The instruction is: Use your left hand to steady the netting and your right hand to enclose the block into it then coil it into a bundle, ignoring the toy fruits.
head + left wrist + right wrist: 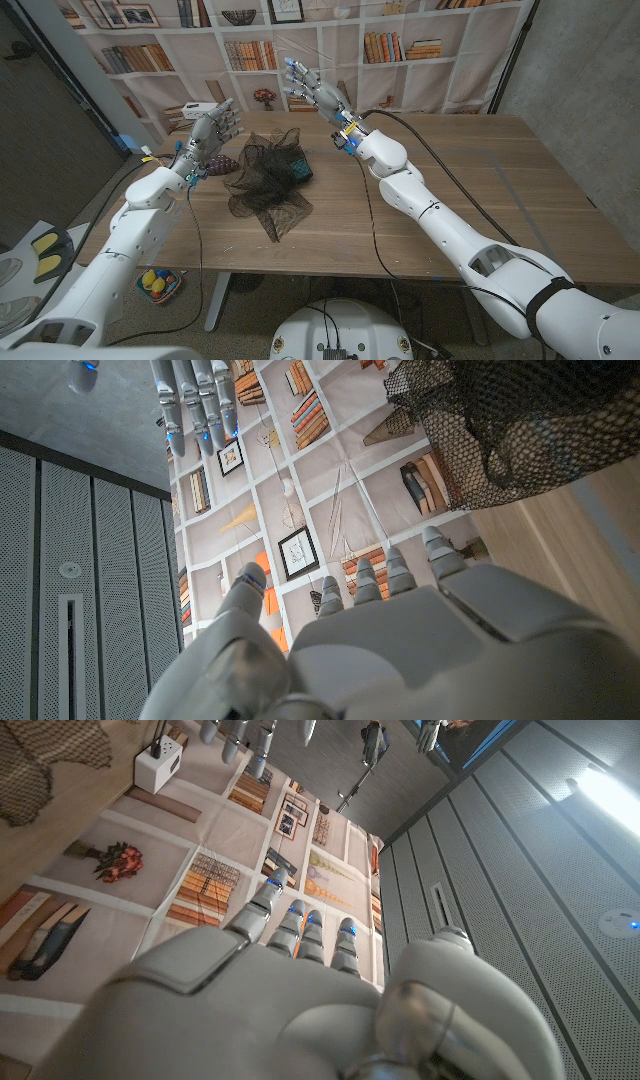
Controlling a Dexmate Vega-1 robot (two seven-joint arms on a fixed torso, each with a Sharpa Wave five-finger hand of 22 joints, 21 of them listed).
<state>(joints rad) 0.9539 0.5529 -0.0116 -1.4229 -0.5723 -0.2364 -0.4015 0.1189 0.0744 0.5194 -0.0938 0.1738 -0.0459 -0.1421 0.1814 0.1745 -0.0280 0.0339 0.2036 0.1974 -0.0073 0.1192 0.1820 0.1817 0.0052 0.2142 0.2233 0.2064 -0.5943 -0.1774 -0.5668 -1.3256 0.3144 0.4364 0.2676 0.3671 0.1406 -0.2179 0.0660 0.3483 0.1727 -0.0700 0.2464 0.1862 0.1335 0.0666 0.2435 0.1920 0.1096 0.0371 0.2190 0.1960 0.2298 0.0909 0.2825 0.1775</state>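
Now the black netting (266, 178) is lying in a heap on the wooden table (450, 190), with the block (297, 166) inside. Both the left hand (210, 128) and right hand (315, 88) are hanging above, released. Far behind, a bookshelf curtain (400, 55) is hanging.

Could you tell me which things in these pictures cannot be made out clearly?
- The block, head view: a dark blue shape under the netting; the mesh hides its edges and how far it is enclosed.
- The netting, left wrist view: cut off by the picture's edge.
- The toy fruits, head view: in a basket below the table, too small to name.
- The left hand and right hand: raised, holding nothing visible.
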